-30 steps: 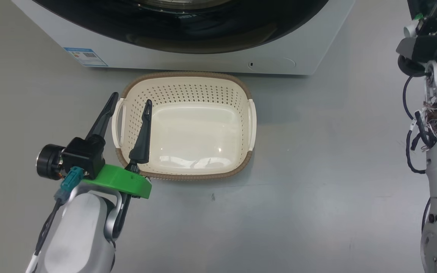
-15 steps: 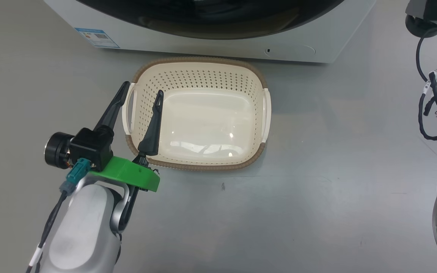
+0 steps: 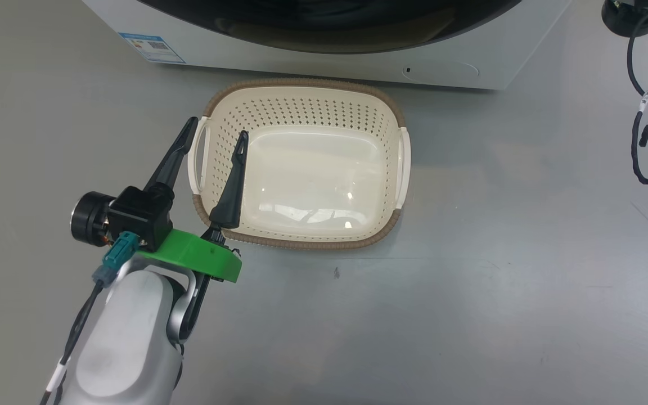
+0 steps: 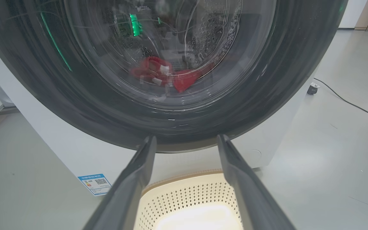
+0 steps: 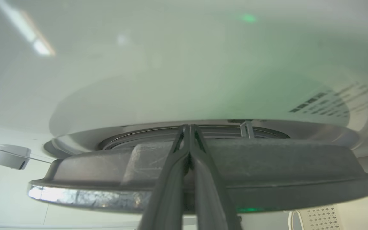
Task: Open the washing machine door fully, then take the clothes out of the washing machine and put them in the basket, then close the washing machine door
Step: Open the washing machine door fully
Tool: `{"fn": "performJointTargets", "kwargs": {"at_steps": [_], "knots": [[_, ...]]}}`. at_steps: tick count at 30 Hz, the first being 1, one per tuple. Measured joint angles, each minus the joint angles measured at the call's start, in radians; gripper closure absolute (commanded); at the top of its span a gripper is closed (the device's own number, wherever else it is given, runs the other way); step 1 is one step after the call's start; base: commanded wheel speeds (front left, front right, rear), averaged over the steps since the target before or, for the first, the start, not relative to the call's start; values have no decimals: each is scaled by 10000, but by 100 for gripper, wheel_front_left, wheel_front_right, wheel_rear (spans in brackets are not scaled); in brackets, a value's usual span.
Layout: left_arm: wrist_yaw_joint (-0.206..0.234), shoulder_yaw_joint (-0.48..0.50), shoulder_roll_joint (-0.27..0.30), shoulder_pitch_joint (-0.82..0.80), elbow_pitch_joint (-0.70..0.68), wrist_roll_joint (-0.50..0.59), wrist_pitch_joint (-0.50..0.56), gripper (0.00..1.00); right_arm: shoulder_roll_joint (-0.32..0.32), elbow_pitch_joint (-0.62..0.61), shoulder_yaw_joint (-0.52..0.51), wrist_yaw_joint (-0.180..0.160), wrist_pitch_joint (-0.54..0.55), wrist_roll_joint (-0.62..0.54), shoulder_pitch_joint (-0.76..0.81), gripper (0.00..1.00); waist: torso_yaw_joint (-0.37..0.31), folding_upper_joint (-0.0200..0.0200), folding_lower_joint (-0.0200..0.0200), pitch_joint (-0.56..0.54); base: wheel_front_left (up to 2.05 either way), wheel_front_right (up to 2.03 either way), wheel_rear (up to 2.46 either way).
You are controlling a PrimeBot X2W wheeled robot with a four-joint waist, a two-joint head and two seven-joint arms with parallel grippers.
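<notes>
Left fingers (image 3: 233,180) spread wide, empty, over the basket (image 3: 301,93); right fingers (image 5: 169,191) pressed together, empty, at the door (image 5: 283,159).

A blue QR-code label (image 4: 95,184) is sitting on the washing machine (image 4: 59,153), left of the left claw (image 4: 186,138); its print is blurring beyond reading.
</notes>
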Motion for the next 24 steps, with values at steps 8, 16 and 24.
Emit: {"fn": "performJointTargets", "kwargs": {"at_steps": [8,16,24], "knots": [[6,-65,-4,-42,2,-2,0,0,-180,280,42,17,619,268,-231,100,42,0,0,52,0,0,0],[19,-94,-6,-140,31,0,0,0,-318,437,-52,224,1383,748,-246,100,16,0,0,68,0,0,0],[94,-115,-10,-150,73,4,0,0,-332,487,-48,360,2192,1177,-167,100,-104,0,-1,51,0,0,0]]}}
